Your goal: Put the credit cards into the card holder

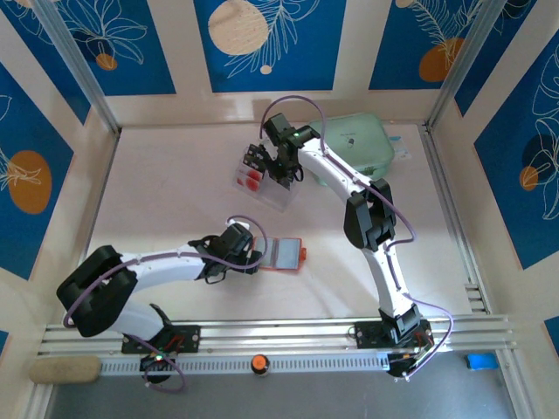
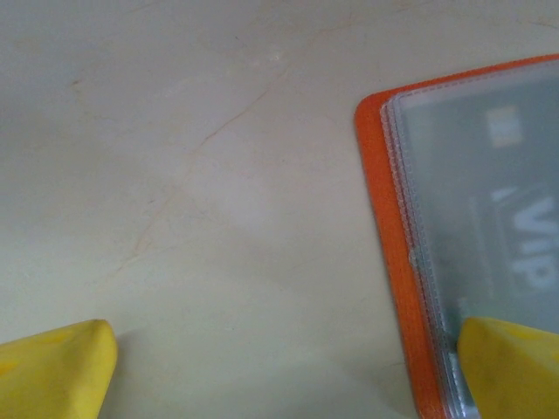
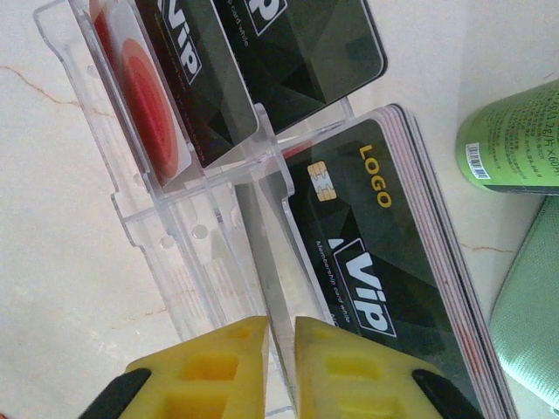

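Holding the left gripper [image 1: 258, 255] low over the table [image 1: 157, 175], near and a little left of centre, with the yellow fingertips [image 2: 52, 371] spread wide apart and clamping nothing, one over bare tabletop and the other overlapping the edge of the card holder [image 1: 286, 255]. Lying open and flat just right of that gripper, showing an orange-red border and a clear pocket with pale VIP lettering behind it. Hovering the right gripper [image 3: 279, 336] at the far middle, over a clear plastic case [image 3: 166, 253] sitting left of a mint-green pouch [image 1: 354, 144]. Holding its fingers almost together, leaving only a thin slit; not being able to tell whether pinching a card edge or the case's divider. Sitting in the case's slots, well apart from the holder: the credit cards [image 3: 376, 253], stacked on edge, black faces bearing LOGO and VIP marks, one showing a red blob. Lying beside the pouch, a green labelled bottle [image 3: 515, 140].
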`<control>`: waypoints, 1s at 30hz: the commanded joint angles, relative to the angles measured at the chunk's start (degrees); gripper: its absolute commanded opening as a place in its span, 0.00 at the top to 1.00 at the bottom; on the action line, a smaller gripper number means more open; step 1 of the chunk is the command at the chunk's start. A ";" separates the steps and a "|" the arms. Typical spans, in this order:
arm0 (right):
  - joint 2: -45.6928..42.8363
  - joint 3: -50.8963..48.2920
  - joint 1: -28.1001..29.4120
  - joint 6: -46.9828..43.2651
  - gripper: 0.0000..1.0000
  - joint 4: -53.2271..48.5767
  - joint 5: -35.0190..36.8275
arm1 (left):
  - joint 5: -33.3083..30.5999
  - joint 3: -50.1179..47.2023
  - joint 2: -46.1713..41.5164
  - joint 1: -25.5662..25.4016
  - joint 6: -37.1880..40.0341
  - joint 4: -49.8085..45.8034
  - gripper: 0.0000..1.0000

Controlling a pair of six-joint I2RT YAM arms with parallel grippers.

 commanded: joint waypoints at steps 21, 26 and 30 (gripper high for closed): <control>4.59 6.68 0.45 -3.10 0.80 -3.69 2.70 | -0.91 -0.38 -1.46 0.47 -0.12 -0.37 0.00; 5.00 6.92 0.54 -3.29 0.80 -3.80 2.71 | -0.92 -0.31 -1.53 0.45 -0.12 -0.43 0.00; 5.48 7.21 0.63 -3.39 0.76 -4.15 2.81 | -0.98 -0.42 -1.54 0.53 -0.20 -0.51 0.00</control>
